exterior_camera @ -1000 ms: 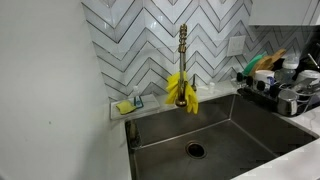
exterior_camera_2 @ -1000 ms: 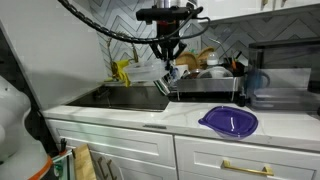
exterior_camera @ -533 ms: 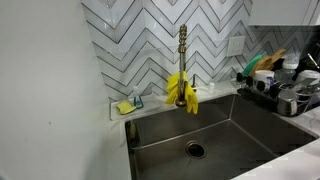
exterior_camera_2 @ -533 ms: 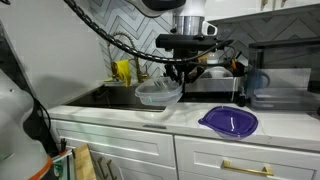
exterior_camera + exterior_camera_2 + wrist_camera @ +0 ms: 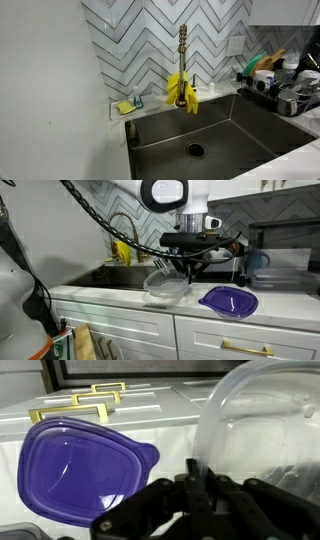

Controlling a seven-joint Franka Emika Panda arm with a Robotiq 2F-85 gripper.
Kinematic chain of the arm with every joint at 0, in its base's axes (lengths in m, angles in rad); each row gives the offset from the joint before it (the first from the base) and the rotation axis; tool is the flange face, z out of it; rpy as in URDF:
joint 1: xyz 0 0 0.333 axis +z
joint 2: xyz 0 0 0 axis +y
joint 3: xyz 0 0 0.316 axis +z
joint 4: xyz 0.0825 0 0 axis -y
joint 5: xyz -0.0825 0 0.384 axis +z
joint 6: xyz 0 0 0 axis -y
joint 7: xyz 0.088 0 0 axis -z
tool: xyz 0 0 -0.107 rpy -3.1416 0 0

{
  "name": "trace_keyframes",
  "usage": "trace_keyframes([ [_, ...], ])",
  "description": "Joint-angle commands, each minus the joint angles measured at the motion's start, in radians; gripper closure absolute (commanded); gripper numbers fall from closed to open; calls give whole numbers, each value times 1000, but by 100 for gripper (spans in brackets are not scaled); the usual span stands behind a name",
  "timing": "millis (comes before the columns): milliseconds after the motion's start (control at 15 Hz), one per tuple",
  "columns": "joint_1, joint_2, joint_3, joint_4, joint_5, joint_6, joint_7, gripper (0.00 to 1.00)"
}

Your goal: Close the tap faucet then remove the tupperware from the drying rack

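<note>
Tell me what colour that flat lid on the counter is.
Purple, slightly see-through; the lid shows best in the wrist view.

- The tap faucet [image 5: 183, 50] stood at the counter's [image 5: 285, 300] back edge, behind the sink [image 5: 235, 125];
- the drying rack [image 5: 268, 97] sat beside the sink;
- the tupperware [image 5: 165, 286] hung above the counter, between sink and lid [image 5: 229, 301].

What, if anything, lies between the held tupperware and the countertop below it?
Nothing visible. The claw is shut on the tupperware above bare countertop; the purple lid lies beside it, not underneath.
</note>
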State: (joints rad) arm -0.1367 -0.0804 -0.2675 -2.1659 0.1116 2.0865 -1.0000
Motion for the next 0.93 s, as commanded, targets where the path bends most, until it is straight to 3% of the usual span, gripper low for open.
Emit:
trace_keyframes([
  [0,-11,23,22,-35,46,78,24,99],
  [600,-12,117,76,-19,79,185,76,99],
  [667,-13,118,80,-16,77,191,89,69],
  [733,-13,113,84,-8,84,181,94,68],
  [867,-12,96,89,12,90,176,106,55],
])
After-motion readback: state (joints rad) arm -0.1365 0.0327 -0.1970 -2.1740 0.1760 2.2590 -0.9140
